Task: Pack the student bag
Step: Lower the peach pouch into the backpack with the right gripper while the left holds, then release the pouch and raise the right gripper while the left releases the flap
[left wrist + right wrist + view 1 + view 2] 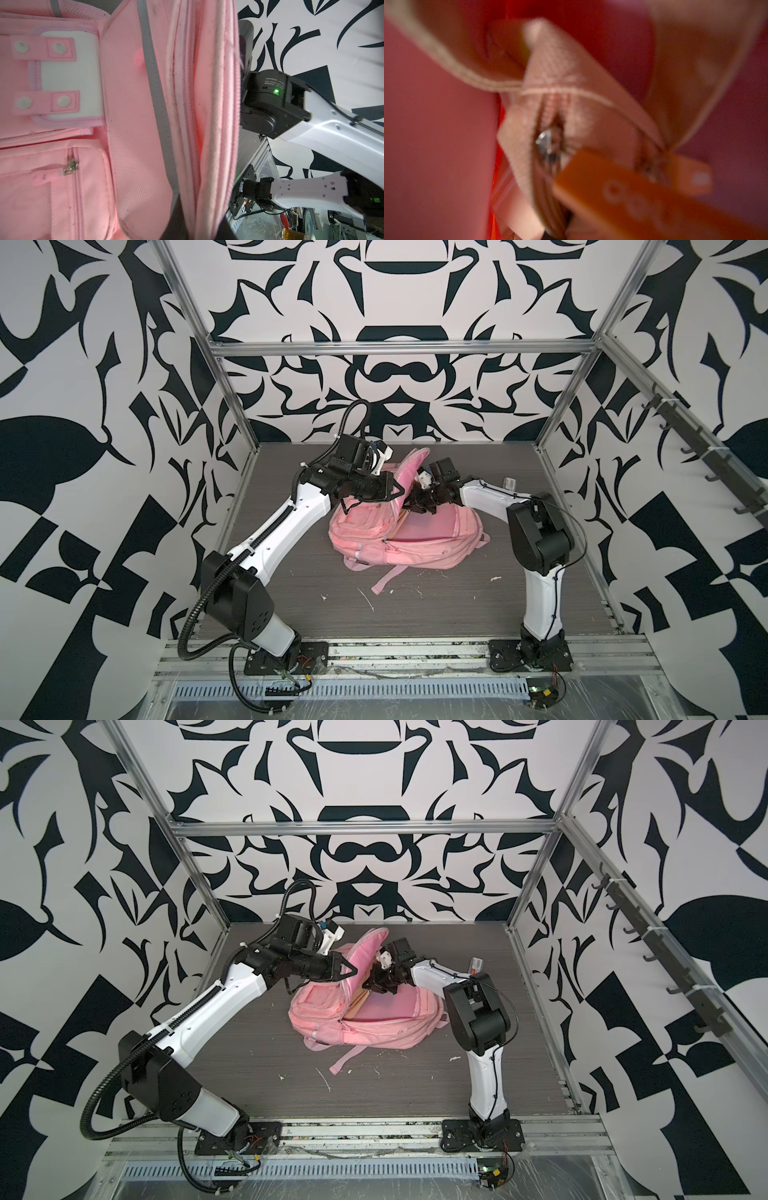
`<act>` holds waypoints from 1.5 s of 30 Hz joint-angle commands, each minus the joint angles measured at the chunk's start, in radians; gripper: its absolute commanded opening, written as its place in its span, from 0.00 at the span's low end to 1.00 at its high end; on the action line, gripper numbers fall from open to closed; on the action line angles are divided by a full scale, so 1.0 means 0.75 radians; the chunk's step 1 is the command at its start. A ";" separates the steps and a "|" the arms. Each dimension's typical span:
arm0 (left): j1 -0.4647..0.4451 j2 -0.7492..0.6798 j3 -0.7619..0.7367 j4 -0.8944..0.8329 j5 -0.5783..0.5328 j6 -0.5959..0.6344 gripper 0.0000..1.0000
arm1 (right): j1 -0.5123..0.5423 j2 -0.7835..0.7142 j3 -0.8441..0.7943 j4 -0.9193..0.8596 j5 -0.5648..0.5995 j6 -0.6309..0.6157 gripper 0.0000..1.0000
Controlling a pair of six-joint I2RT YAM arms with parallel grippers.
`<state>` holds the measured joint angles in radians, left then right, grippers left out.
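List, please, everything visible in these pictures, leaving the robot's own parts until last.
backpack: one, pink, mid-table, flap raised
pouch: one, beige, inside the backpack
tags: two, orange, by the pouch's zip
table: one, grey wood-grain, under everything
scraps: several, white, on the table's front
label: one, white, table's far right
hooks: several, dark, right-hand rail
frame: one, silver, around the table
walls: three, black-and-white patterned, around the frame
left gripper: one, black, shut on the backpack's flap
right gripper: one, black, shut on the pouch
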<state>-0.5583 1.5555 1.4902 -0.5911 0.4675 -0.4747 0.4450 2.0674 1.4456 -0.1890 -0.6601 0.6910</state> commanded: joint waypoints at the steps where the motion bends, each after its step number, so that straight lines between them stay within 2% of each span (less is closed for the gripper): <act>1: -0.038 -0.029 0.052 0.221 0.125 -0.040 0.00 | 0.033 0.019 0.071 0.125 -0.041 0.032 0.00; 6: -0.045 -0.051 -0.004 0.373 0.108 -0.107 0.00 | 0.075 0.077 0.083 0.175 -0.069 0.111 0.00; 11: -0.078 -0.051 0.039 0.325 0.091 -0.039 0.00 | 0.111 0.096 0.097 0.207 -0.036 0.190 0.00; 16: -0.092 -0.065 -0.018 0.363 0.166 -0.055 0.00 | 0.134 0.105 0.112 0.206 0.065 0.259 0.00; 21: -0.092 -0.099 -0.113 0.519 0.277 -0.080 0.00 | 0.200 0.088 0.137 0.267 0.203 0.304 0.00; 25: -0.091 -0.050 -0.091 0.497 0.366 -0.094 0.00 | 0.263 0.056 0.119 0.340 0.303 0.321 0.00; 31: -0.040 -0.054 -0.144 0.517 0.416 -0.152 0.00 | 0.280 -0.029 0.004 0.407 0.425 0.319 0.05; 33: -0.014 -0.061 -0.167 0.526 0.423 -0.169 0.00 | 0.282 -0.064 -0.011 0.395 0.441 0.301 0.12; 38: 0.079 -0.056 -0.188 0.498 0.447 -0.175 0.00 | 0.282 -0.189 -0.078 0.332 0.506 0.242 0.48; 42: 0.128 -0.045 -0.191 0.476 0.448 -0.173 0.00 | 0.282 -0.288 -0.114 0.293 0.522 0.199 0.70; 45: 0.158 -0.045 -0.193 0.454 0.424 -0.159 0.00 | 0.280 -0.363 -0.121 0.161 0.566 0.137 0.88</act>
<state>-0.4500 1.5391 1.3476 -0.3576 0.7296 -0.6109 0.6102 1.8904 1.3369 -0.0658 -0.2279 0.8413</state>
